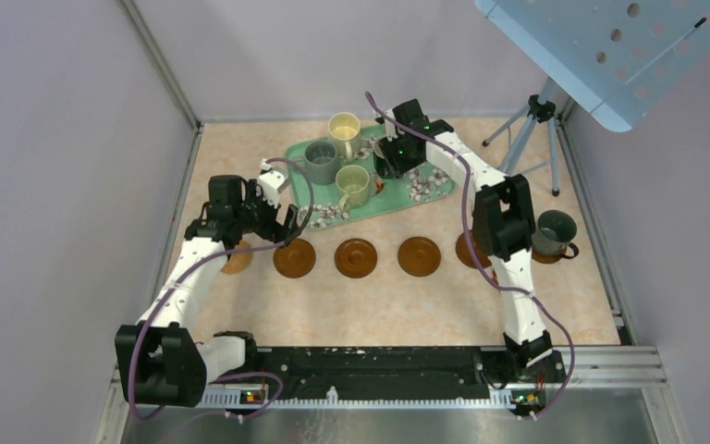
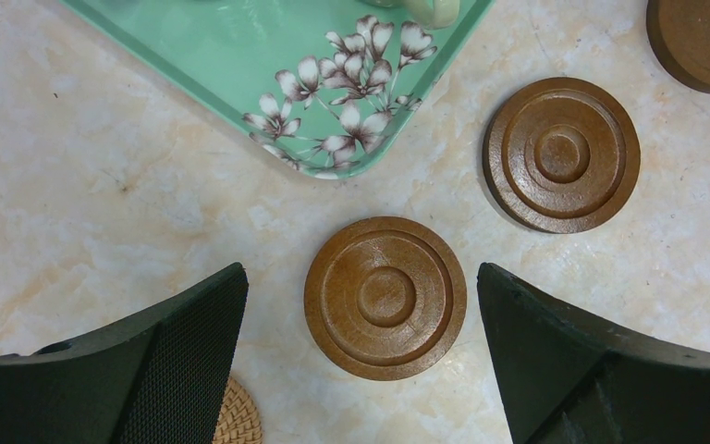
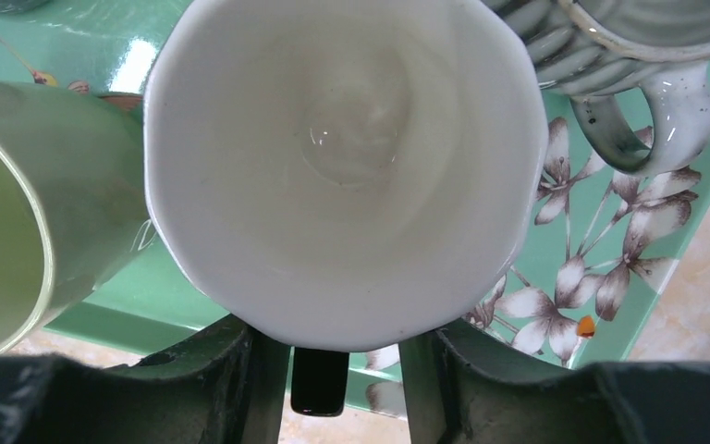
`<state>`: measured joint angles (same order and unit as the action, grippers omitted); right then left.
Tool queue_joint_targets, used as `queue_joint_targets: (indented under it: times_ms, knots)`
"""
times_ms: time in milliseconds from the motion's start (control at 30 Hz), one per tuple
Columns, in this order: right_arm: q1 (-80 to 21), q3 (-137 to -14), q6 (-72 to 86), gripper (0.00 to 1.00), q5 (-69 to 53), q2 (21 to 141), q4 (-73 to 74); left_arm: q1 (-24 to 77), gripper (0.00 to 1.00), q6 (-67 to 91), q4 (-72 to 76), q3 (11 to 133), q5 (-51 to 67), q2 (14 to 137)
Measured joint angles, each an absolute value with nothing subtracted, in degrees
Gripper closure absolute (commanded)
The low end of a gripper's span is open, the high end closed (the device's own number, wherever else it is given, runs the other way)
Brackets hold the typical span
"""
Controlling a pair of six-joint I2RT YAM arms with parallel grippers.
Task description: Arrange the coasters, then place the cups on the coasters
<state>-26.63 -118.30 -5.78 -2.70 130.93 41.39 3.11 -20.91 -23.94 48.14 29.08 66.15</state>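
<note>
the left gripper (image 2: 361, 277) hangs wide open above the tabletop (image 2: 102, 185), a brown coaster (image 2: 385, 298) lying flat between its fingers, just off the corner of the green floral tray (image 2: 194, 55). the right gripper (image 3: 337, 338) is over the tray, jaws narrowed either side of the black handle (image 3: 319, 381) of the white-lined cup (image 3: 342, 157), a gap showing on one side. a dark grey-green cup (image 1: 555, 231) sits on the end coaster (image 1: 544, 258) at the right of the row

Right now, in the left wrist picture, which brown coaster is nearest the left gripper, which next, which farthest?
1. Middle coaster, centre, right in front of the left gripper.
2. Right coaster, up and right.
3. Corner coaster, top right edge.
</note>
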Motion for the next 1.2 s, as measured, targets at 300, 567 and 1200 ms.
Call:
queue_joint_targets:
  times_ms: [300, 567, 1200]
  knots:
    - [-26.24, -118.3, -7.14, 1.0, -2.96, 130.93, 41.15, 3.11, 0.01, -20.88, -23.92, 48.14, 29.06, 66.11]
    - [-25.71, -116.4, -9.52, 1.0, -4.91, 129.84, 39.94, 3.11, 0.01, -20.88, -23.92, 48.14, 29.02, 65.71]
    - [-23.77, -93.91, -17.72, 1.0, -14.83, 104.88, 38.17, 3.11, 0.01, -20.53, -23.92, 48.14, 28.84, 65.63]
